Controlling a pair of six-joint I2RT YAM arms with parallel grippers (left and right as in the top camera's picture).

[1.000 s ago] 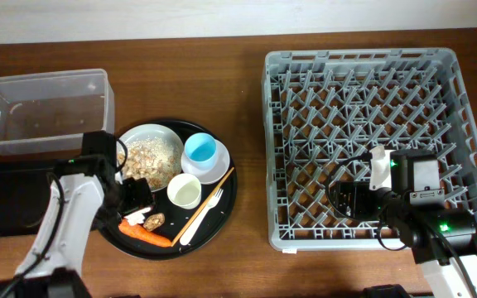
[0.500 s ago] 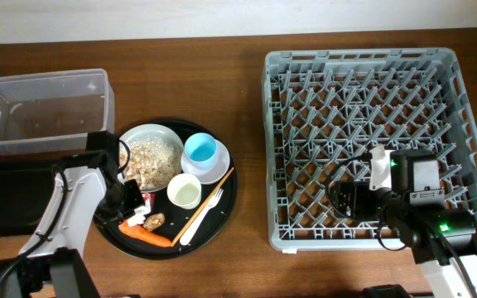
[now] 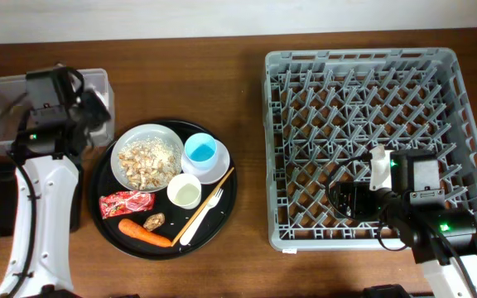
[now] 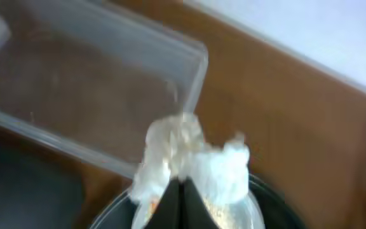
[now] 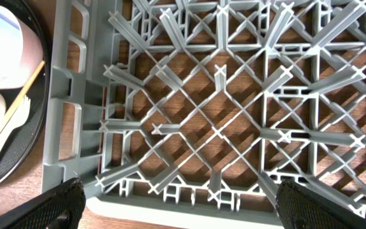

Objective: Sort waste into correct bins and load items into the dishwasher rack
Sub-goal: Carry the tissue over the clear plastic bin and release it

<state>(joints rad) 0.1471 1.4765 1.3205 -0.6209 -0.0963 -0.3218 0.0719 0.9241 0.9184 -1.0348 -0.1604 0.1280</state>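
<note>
Pincer with wad beside tub corner

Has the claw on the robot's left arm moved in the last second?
Yes. The left claw left the round black tray and went toward the picture's top, to the clear tub corner, gripping a white wad.

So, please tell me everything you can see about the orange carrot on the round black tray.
The orange carrot is whole and tapered, with its thick end to the left and its thin tip to the right. It lies flat on the round black tray near its front rim, just in front of the crumpled red-and-white wrapper and the small brown lump. Nothing holds it.
</note>
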